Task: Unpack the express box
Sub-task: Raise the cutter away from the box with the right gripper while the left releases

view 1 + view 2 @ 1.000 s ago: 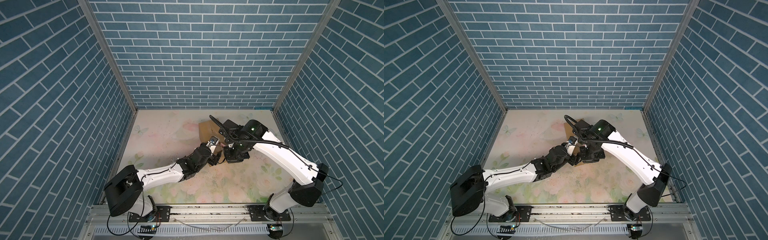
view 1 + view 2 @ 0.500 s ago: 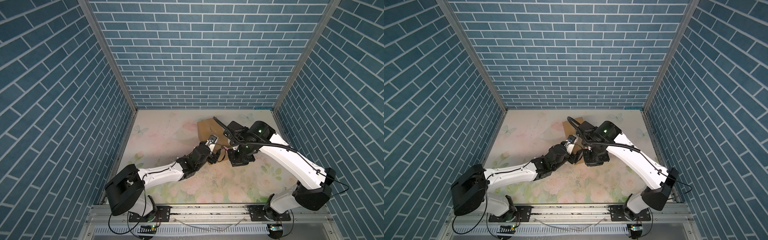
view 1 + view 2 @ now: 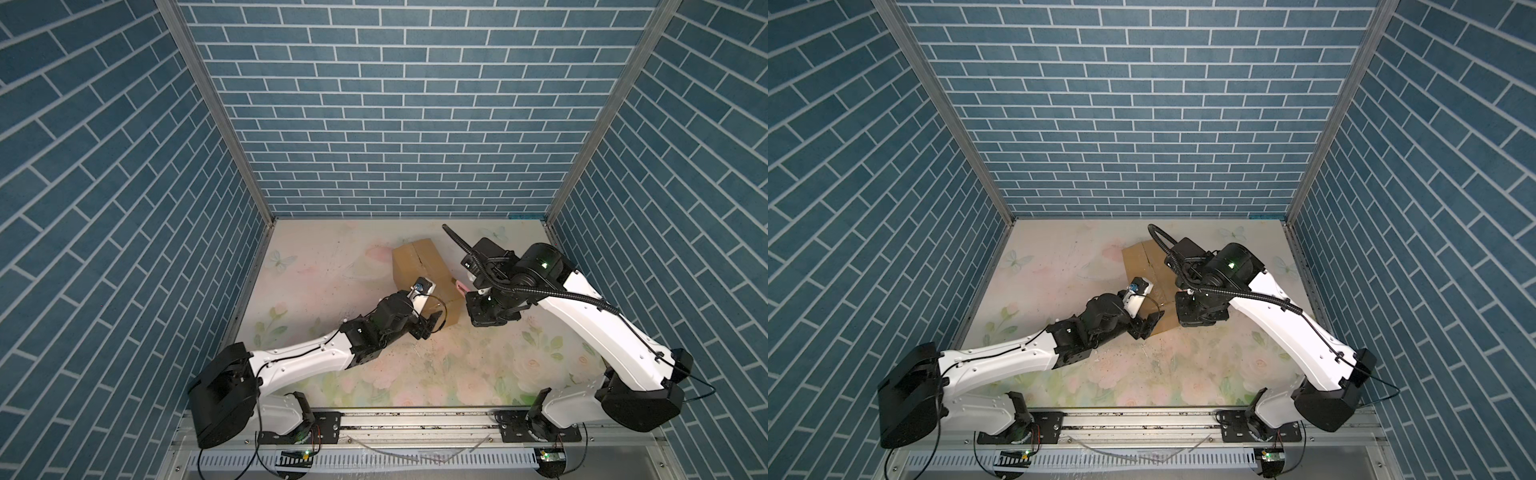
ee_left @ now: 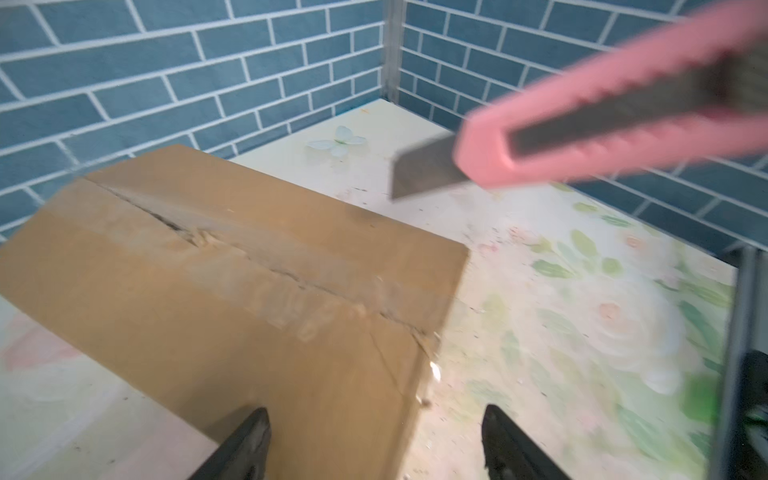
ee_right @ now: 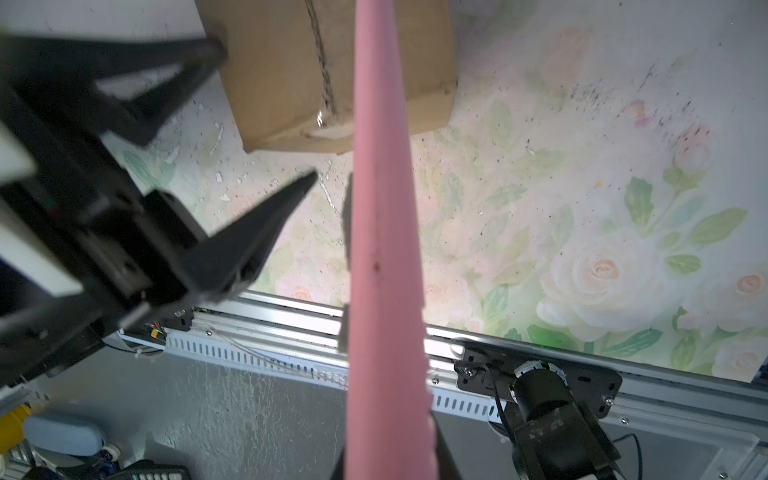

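Note:
The brown express box (image 3: 419, 266) (image 3: 1142, 259) lies at the back middle of the table, flaps flat, with a ragged slit along its taped top seam (image 4: 257, 257). My left gripper (image 3: 431, 323) (image 4: 376, 415) is open at the box's near end. One finger (image 4: 253, 428) is over the cardboard and the other over the table, and it also shows in the right wrist view (image 5: 268, 112). My right gripper (image 3: 468, 287) (image 5: 390, 461) is shut on the pink knife (image 4: 623, 112) (image 5: 382, 249). The knife's blade (image 4: 424, 170) hangs in the air to the right of the box, clear of it.
Blue brick walls (image 3: 395, 124) close the back and both sides. The floral mat (image 3: 436, 374) is speckled with dark crumbs. An aluminium rail (image 3: 415, 419) with both arm bases runs along the front edge. The right arm's wrist (image 3: 540, 266) stands high beside the box.
My right arm has moved slightly up and rightward with the knife. The left gripper stayed at the near end and opened a little wider.

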{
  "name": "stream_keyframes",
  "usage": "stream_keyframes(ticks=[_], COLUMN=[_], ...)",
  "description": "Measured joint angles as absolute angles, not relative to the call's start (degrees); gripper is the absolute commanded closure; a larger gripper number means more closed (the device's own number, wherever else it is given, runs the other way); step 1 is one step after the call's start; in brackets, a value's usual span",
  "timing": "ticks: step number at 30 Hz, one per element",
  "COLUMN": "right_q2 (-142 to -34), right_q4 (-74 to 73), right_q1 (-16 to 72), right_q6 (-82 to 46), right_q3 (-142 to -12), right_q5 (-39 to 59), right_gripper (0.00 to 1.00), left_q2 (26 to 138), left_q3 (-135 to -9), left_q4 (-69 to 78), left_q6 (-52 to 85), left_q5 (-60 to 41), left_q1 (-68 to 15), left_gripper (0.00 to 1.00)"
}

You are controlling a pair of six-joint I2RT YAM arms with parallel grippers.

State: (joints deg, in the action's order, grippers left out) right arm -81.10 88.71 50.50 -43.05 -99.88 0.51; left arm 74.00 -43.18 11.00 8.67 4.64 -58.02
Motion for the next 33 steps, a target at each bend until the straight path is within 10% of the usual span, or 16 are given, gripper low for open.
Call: stream_keyframes(ticks=[12,33], right_q2=[-81.21,-90.19], right_q4=[79.22,65.95], right_q1=[45.5,35.18], right_q6=[-37.45,-25.39], right_q3=[-99.5,-97.38], right_q5=[0.71,12.95], right_gripper=[1.0,1.0], left_q2=[57.39,80.25], left_q3=[-44.31,-54.98], left_q4=[-11.86,-2.87], left_q6=[18.61,35.59], left_q5=[0.82,-12.82], left_q1=[-50.85,-30.33], left_gripper=[0.1,0.1])
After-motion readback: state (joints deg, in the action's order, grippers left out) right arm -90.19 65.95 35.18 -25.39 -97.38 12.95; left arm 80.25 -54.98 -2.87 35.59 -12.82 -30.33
